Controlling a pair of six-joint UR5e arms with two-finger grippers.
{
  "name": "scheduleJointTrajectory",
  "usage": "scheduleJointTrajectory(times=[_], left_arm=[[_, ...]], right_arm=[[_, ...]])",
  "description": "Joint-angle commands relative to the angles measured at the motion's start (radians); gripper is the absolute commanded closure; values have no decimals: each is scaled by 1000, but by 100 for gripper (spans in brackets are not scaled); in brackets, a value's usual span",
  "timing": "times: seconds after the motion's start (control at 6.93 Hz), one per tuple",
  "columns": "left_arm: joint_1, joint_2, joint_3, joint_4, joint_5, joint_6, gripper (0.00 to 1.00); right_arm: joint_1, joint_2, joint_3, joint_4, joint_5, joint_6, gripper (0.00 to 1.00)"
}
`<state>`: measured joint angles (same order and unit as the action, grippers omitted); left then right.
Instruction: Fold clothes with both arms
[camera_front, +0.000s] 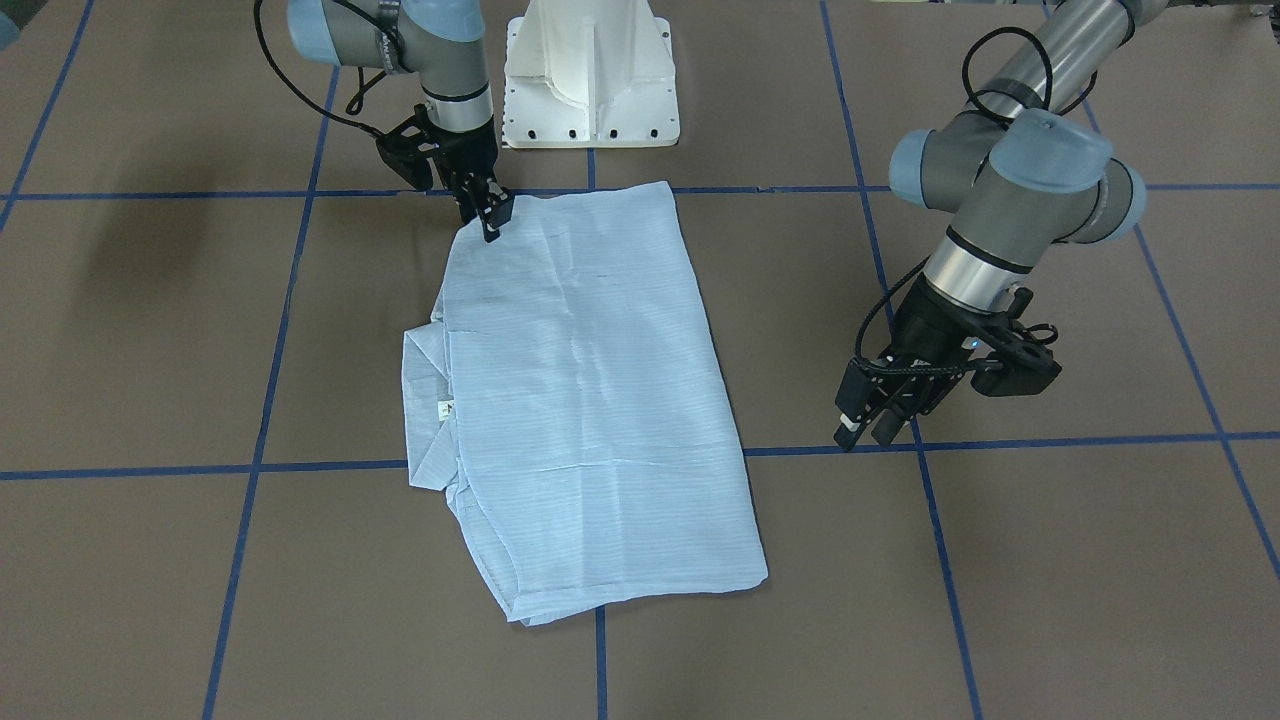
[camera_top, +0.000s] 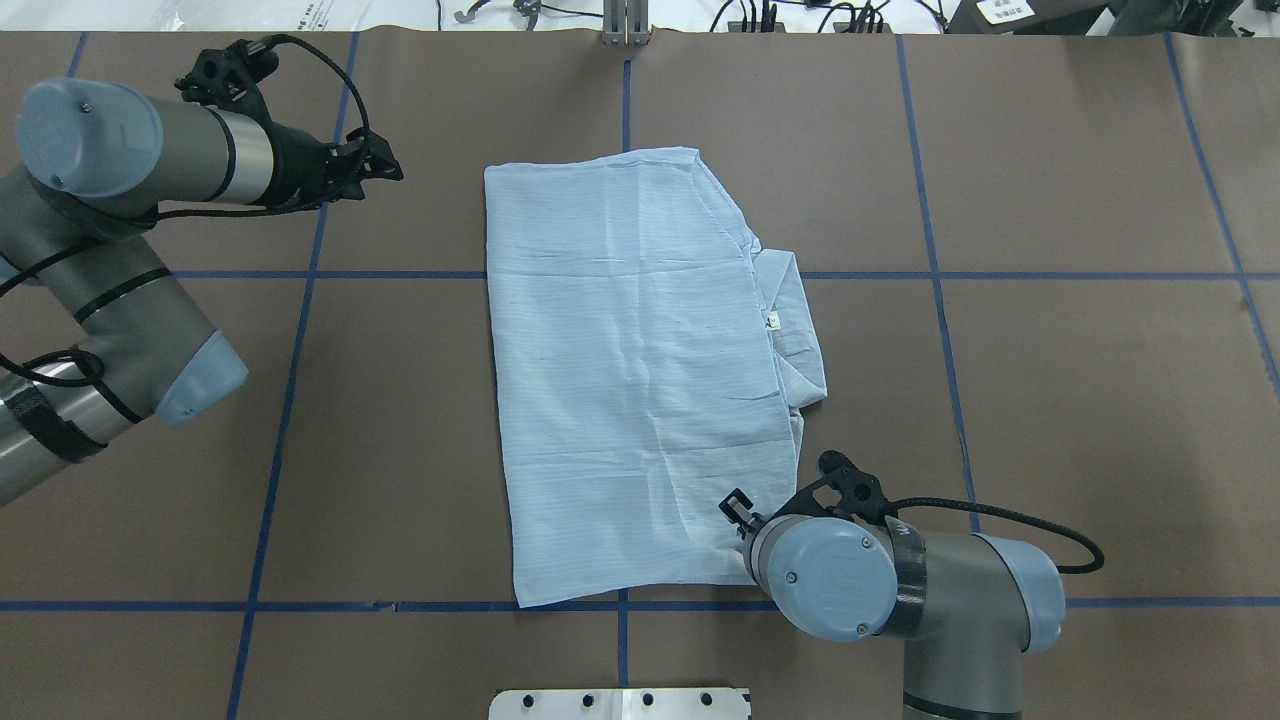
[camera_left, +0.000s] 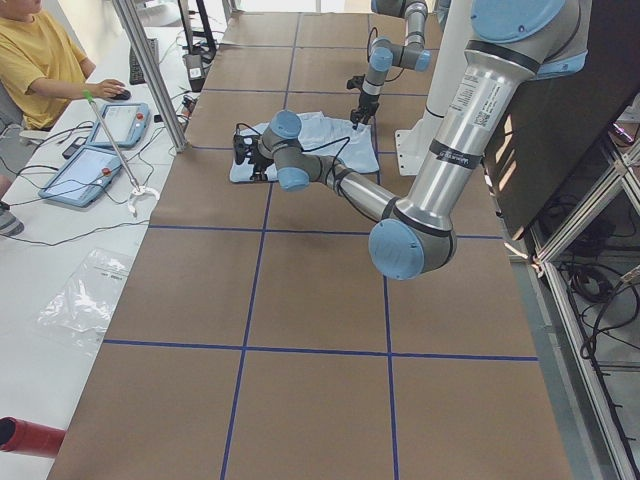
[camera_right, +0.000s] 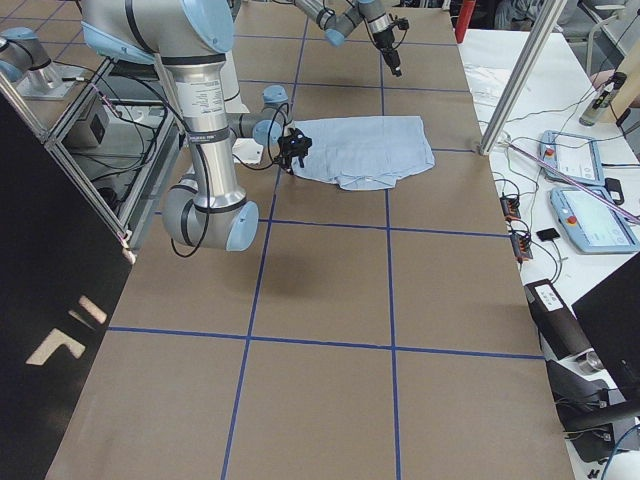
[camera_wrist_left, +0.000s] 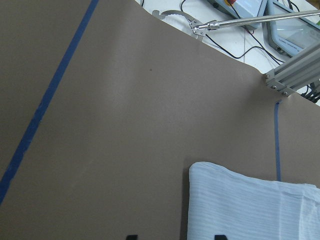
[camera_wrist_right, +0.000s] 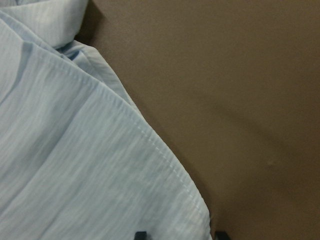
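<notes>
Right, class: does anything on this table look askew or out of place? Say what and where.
The folded shirt lies skewed to the blue tape lines, and its collar sticks out past one long edge, breaking the rectangle. Nothing looks torn or spilled.

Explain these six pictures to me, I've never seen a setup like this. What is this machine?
It is a robot: a left arm and a right arm on a white base, each ending in a two-finger gripper. Four pictures come from fixed cameras: across the table, overhead, and at each table end. Two come from cameras on the wrists. On the brown table lies one light blue shirt, partly folded. The right gripper sits at a shirt corner, open around it, not pinching. The left gripper hangs open away from the shirt, holding nothing.
</notes>
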<state>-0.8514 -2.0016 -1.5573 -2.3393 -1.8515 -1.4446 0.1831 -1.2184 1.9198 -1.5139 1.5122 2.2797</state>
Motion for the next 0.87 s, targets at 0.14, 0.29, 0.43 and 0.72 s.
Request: scheduleJointTrajectory(times=[0.14, 0.29, 0.43, 0.72], left_arm=[[0, 1, -1, 0, 0, 0, 40], [0, 1, -6, 2, 0, -2, 40], [0, 1, -9, 2, 0, -2, 40], [0, 1, -10, 3, 0, -10, 40]], right_arm=[[4, 2, 28, -5, 25, 0, 100], [1, -1, 15, -3, 22, -2, 100], [1, 0, 16, -3, 22, 1, 100], [6, 0, 39, -6, 22, 3, 100]])
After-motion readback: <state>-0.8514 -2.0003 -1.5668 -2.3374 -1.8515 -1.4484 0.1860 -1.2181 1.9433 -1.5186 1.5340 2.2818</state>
